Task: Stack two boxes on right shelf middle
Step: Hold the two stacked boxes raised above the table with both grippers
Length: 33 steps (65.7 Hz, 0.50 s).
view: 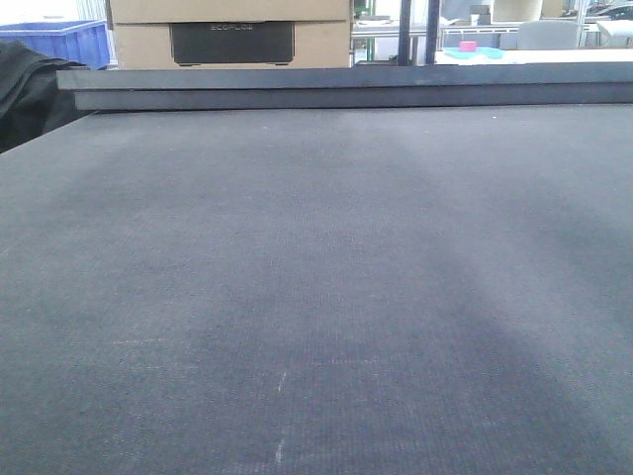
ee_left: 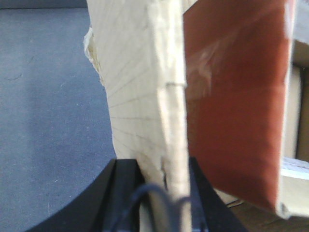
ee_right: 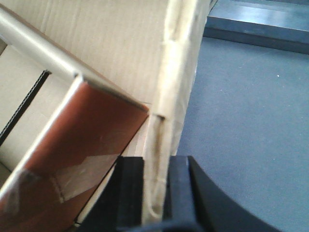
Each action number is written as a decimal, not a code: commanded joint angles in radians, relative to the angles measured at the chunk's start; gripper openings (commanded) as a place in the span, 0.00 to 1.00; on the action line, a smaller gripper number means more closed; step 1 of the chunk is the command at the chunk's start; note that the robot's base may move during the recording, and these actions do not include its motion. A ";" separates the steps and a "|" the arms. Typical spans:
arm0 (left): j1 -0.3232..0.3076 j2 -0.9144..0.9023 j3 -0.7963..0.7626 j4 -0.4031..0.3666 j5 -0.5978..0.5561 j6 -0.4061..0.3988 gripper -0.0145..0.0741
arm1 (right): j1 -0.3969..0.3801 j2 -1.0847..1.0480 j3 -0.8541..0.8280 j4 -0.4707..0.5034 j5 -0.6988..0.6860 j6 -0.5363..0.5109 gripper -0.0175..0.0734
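Grippers: two, the left gripper [ee_left: 164, 193] and the right gripper [ee_right: 154, 193], each with two black fingers [ee_left: 126, 193]. Each wrist view shows one brown cardboard carton [ee_left: 135, 72] [ee_right: 106, 43] with red-orange panels; whether both are the same unit cannot be determined. Front view: one blue plastic bin [view: 69, 40], one small pink object [view: 468, 46], one turquoise tray [view: 490, 52].

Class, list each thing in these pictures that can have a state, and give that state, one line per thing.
Left gripper: shut on a cardboard edge of the box.
Right gripper: shut on a taped cardboard edge of the box.
Box: pinched by its edges between the jaws; whether it is lifted or resting cannot be told.
Blue bin: upright in the background, contents hidden.
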 commanded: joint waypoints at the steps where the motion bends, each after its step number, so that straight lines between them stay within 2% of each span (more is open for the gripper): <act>1: 0.006 -0.017 -0.015 -0.004 -0.035 0.003 0.04 | -0.007 -0.010 -0.012 -0.022 -0.050 -0.021 0.03; 33: 0.006 -0.017 -0.015 -0.004 -0.126 0.003 0.04 | -0.007 -0.010 -0.012 -0.023 -0.059 -0.021 0.03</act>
